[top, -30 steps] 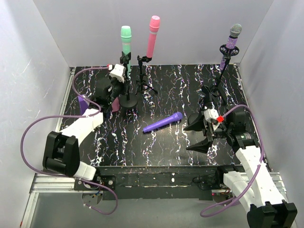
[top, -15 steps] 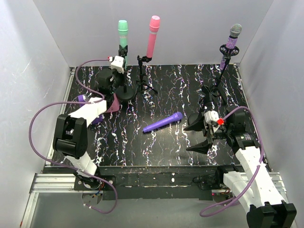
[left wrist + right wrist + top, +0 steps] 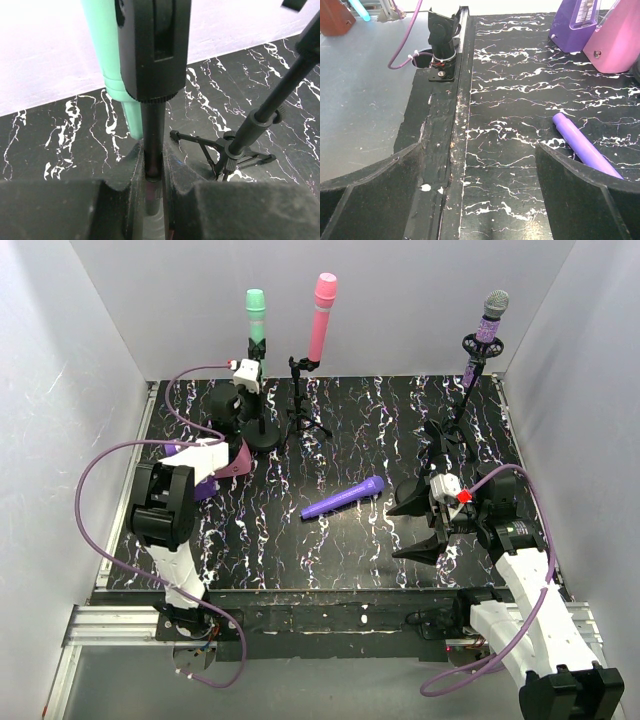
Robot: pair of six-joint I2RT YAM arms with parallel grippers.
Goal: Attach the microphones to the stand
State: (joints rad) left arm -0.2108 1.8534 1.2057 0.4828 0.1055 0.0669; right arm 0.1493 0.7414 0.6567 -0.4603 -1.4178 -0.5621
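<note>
Your left arm reaches up the tabletop's left edge to the far left corner. There the left gripper (image 3: 153,170) is clamped tight on the pole of the round-base stand (image 3: 264,437), just below the clip holding the mint green microphone (image 3: 257,315) upright. Your right gripper (image 3: 430,520) sits near the right edge, fingers spread wide and holding nothing. The plain purple microphone (image 3: 343,498) lies flat mid-tabletop. The pink microphone (image 3: 322,310) and the glittery purple microphone (image 3: 490,325) stand clipped upright along the far edge.
</note>
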